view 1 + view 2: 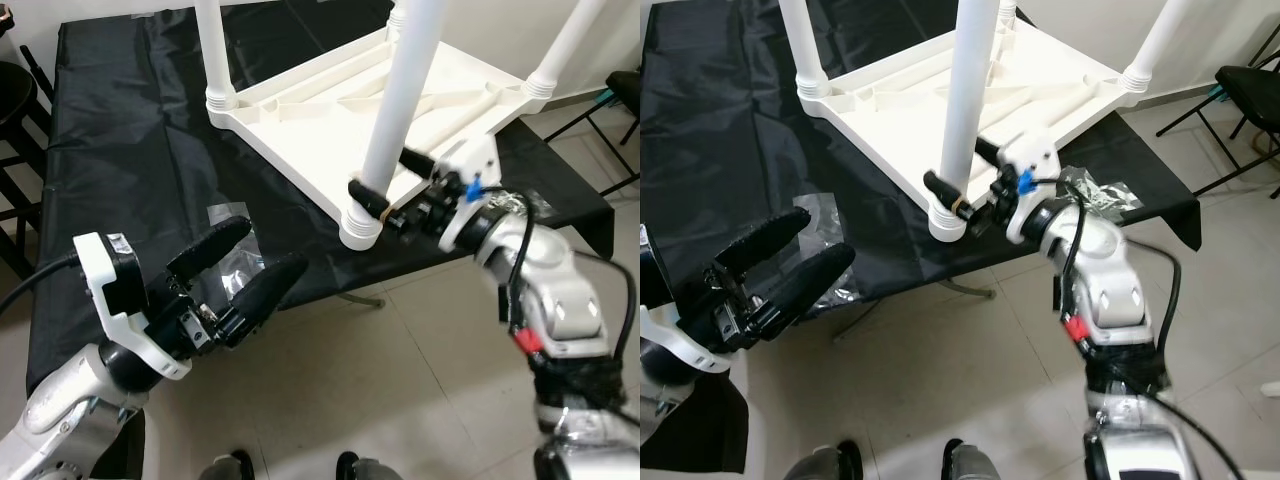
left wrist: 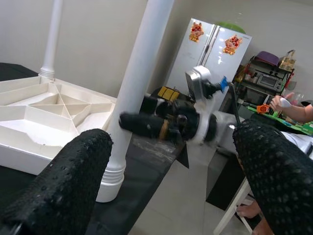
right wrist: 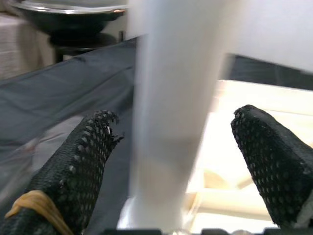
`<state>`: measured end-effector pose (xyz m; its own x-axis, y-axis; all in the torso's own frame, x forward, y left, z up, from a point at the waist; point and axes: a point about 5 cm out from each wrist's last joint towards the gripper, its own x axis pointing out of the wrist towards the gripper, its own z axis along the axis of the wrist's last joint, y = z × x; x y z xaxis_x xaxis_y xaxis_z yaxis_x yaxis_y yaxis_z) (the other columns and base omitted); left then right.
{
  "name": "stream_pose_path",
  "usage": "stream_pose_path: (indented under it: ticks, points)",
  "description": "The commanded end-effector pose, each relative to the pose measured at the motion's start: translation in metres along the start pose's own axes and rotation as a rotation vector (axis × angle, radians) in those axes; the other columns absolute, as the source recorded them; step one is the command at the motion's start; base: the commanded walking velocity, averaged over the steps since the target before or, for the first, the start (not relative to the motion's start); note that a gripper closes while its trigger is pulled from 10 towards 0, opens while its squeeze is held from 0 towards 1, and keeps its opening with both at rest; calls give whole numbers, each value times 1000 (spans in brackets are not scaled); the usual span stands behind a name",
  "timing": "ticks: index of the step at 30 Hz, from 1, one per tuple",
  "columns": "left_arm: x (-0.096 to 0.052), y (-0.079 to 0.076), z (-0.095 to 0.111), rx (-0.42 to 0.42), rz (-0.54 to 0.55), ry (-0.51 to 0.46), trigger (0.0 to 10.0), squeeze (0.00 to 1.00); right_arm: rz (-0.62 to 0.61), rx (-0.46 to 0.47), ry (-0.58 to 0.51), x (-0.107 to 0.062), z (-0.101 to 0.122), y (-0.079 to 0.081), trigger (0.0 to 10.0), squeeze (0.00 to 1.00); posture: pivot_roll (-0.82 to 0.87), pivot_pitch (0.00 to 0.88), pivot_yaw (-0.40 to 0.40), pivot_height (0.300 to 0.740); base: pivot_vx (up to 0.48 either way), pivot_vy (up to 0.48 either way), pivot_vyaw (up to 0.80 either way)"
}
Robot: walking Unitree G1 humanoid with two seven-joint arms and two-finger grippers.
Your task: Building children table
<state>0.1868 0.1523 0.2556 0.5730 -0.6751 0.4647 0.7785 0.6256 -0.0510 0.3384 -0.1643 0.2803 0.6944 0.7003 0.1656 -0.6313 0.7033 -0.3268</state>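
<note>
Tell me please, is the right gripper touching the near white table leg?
Apart. In the right wrist view the table leg stands between the right gripper's open fingers, with a gap on either side.

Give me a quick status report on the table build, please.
Right gripper jaws open around the near table leg, not clamped. Left gripper open, hovering off the table edge. White table upside down on black cloth. Nothing blocking.

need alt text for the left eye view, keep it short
The right claw straddles the near leg of an upside-down white table on a black-covered surface, fingers open either side. The left claw hovers open nearby.
</note>
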Motion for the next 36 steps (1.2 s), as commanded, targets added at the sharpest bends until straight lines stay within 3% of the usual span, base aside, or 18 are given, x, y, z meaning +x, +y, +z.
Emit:
stream_pose_path:
  ticks: [1, 4, 5, 13, 14, 17, 23, 28, 30, 31, 32, 33, 34, 35, 36]
  points:
    - [0, -7, 1, -4, -28, 16, 10000, 0, 20, -2, 5, -1, -3, -7, 10000, 1000, 35, 274, -65, 740, 0, 0, 0]
    - [0, -9, 2, -9, -25, 19, 10000, 0, 64, -1, 2, 2, 3, -22, 10000, 1000, 45, 288, -67, 740, 0, 0, 0]
    - [-1, -11, 2, -11, -24, 20, 10000, 0, 48, -10, -7, 5, 7, -30, 10000, 0, 48, 296, -68, 740, 0, 0, 0]
    - [-1, -13, 4, -14, -20, 23, 10000, 0, 70, 7, -29, 10, 12, -41, 10000, 0, 53, 310, -68, 740, 0, 0, 0]
    - [-1, -14, 6, -7, -16, 28, 10000, 0, 130, 39, -33, 14, 11, -39, 0, 0, 60, 327, -71, 740, 0, 0, 0]
    - [-2, -16, 12, 9, -6, 32, 10000, 0, 263, 99, -32, 24, 4, -27, 0, 0, 67, 349, -75, 740, 0, 0, 0]
    - [-2, -19, 15, 13, 1, 31, 10000, 0, 281, 104, -31, 24, 1, -26, 0, 0, 70, 363, -80, 740, 0, 0, 0]
    - [-2, -20, 17, 15, 8, 31, 10000, 0, 251, 55, -2, 21, 0, -30, 0, 0, 65, 368, -87, 740, 0, 0, 0]
    - [-2, -20, 16, 19, 12, 32, 10000, 0, 183, 12, 36, 19, -2, -29, 0, 0, 61, 366, -98, 740, 0, 0, 0]
    - [-2, -20, 16, 20, 22, 31, 10000, 0, 52, -30, 75, 16, -8, -27, 0, 0, 73, 354, -117, 740, 0, 0, 0]
    - [-3, -21, 14, 25, 28, 37, 10000, 0, -252, -52, 116, 8, -24, -14, 0, 0, 87, 336, -133, 740, 0, 0, 0]
    - [-3, -21, 14, 25, 28, 37, 10000, 0, -252, -52, 116, 8, -24, -14, 0, 0, 87, 336, -133, 740, 0, 0, 0]
    - [-4, -22, 13, 29, 32, 43, 10000, 0, -492, -66, 141, -5, -32, -7, 0, 0, 87, 336, -133, 740, 0, 0, 0]
    - [-4, -22, 13, 29, 32, 43, 10000, 0, -492, -66, 141, -5, -32, -7, 0, 0, 87, 336, -133, 740, 0, 0, 0]
    - [-5, -21, 13, 33, 43, 45, 10000, 0, -594, -71, 188, -16, -47, 18, 0, 0, 86, 318, -140, 740, 0, 0, 0]
